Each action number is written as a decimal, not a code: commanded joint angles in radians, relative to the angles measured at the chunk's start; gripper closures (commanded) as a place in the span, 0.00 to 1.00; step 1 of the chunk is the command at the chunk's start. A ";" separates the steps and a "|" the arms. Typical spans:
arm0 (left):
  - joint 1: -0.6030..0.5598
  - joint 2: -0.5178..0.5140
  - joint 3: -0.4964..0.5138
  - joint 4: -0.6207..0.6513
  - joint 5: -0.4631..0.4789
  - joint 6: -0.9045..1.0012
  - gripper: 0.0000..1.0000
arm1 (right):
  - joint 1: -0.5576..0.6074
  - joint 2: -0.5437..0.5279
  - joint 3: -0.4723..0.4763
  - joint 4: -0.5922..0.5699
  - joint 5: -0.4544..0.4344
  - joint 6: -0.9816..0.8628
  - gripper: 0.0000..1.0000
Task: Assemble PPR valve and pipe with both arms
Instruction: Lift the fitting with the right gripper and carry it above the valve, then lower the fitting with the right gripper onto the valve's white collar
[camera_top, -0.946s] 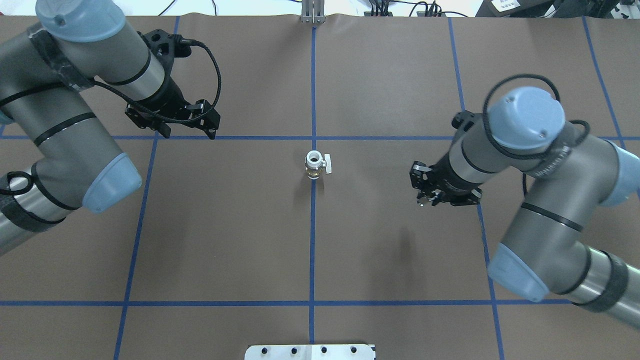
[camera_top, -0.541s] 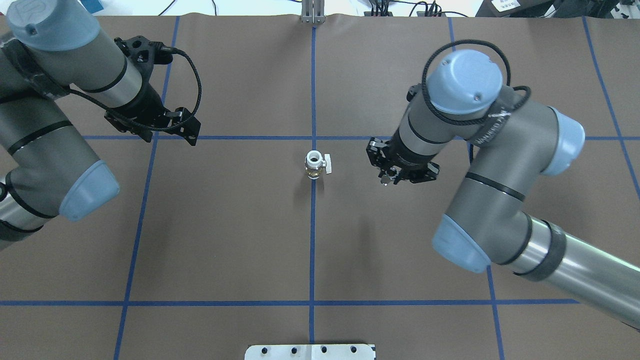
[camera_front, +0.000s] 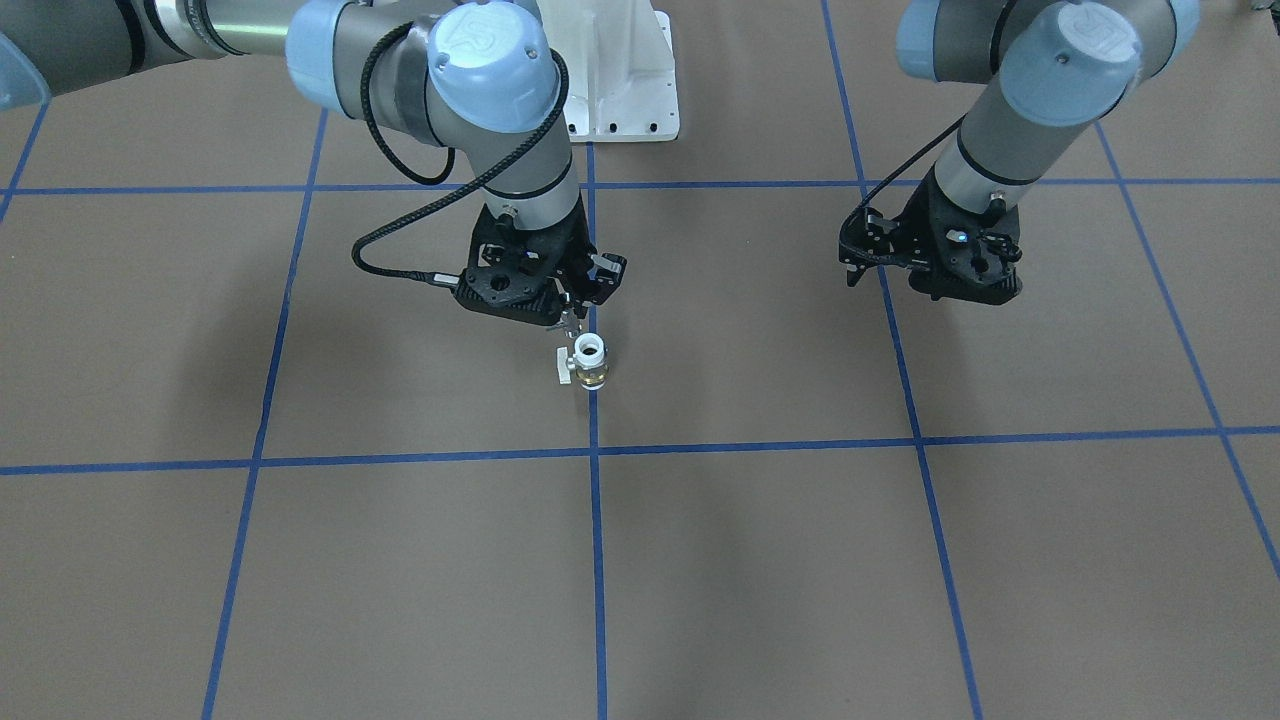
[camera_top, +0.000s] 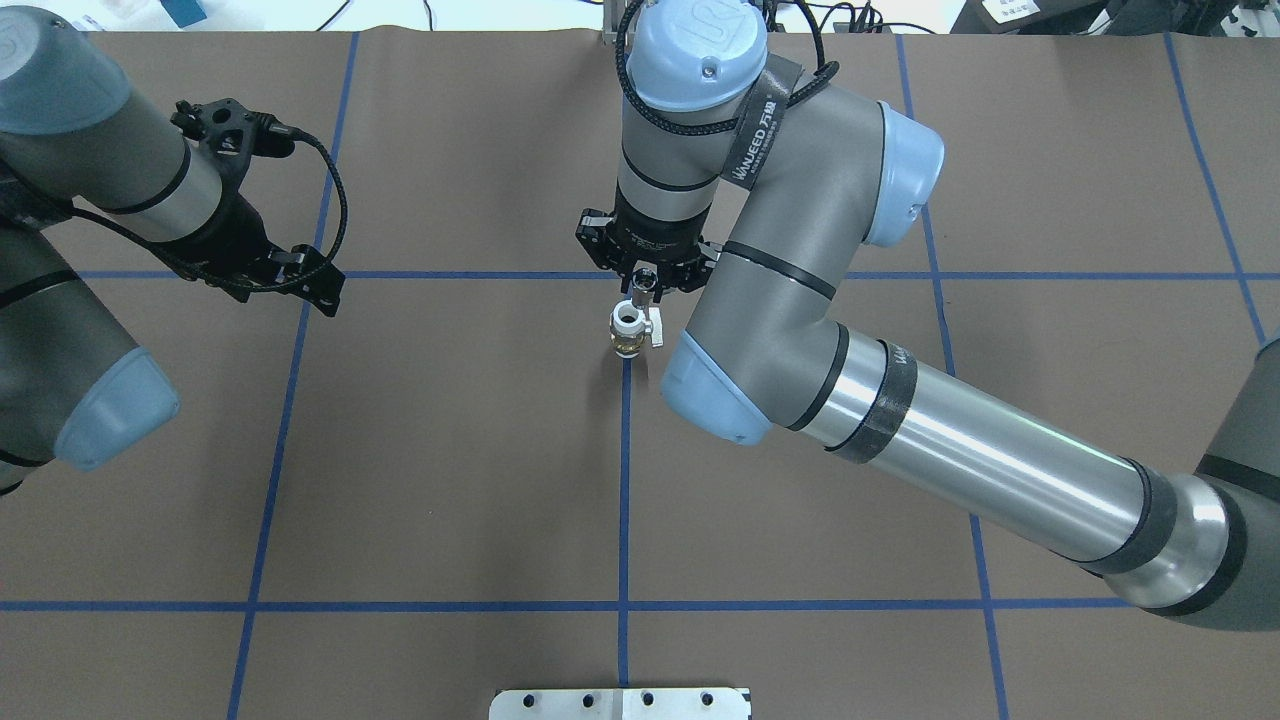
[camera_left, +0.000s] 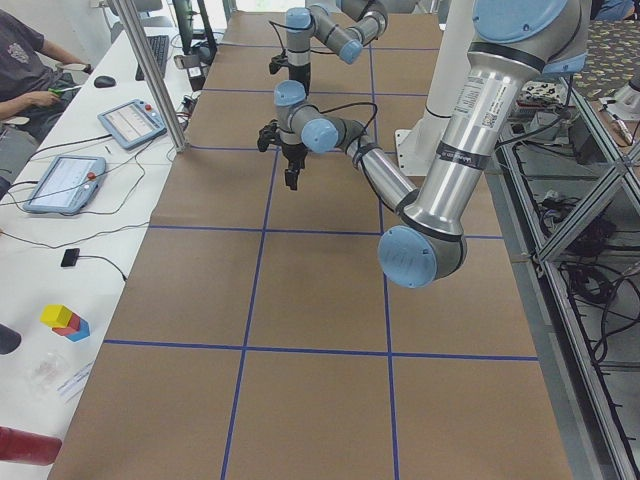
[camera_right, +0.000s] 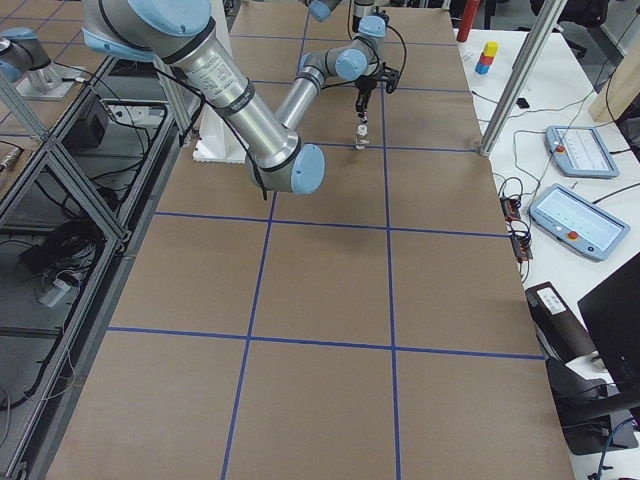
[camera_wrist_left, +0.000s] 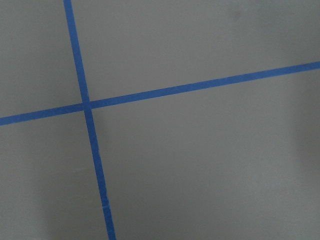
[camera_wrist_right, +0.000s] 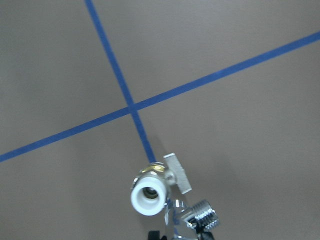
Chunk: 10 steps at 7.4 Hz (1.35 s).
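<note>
The PPR valve (camera_top: 630, 331) stands upright at the table's middle on a blue tape line, white ring up, brass body below, white tab to one side; it also shows in the front view (camera_front: 590, 362). My right gripper (camera_top: 645, 284) is shut on the silver pipe (camera_wrist_right: 194, 218) and holds it just above and beside the valve's white ring (camera_wrist_right: 148, 194); in the front view the pipe (camera_front: 571, 321) hangs close over the valve. My left gripper (camera_top: 292, 288) is open and empty, far to the left over a tape crossing. The left wrist view shows only paper and tape.
Brown paper with blue tape lines (camera_top: 623, 480) covers the table. A white bolted pedestal (camera_front: 622, 90) stands at the robot's side, and its plate (camera_top: 620, 703) shows at the overhead view's bottom edge. Tablets (camera_left: 62, 183) lie on a side table.
My right arm has swung left from the table's right side to just over the valve, carrying the pipe. My left arm has drawn back to the left.
</note>
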 joint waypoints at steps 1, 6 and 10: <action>0.000 0.002 -0.002 0.000 0.000 0.001 0.00 | 0.001 0.049 -0.016 -0.101 -0.001 -0.169 1.00; 0.000 0.005 -0.007 0.000 0.002 0.001 0.00 | 0.000 0.072 -0.114 -0.042 -0.004 -0.244 1.00; 0.000 0.005 -0.007 0.000 0.002 0.000 0.00 | -0.013 0.075 -0.129 -0.036 -0.004 -0.246 1.00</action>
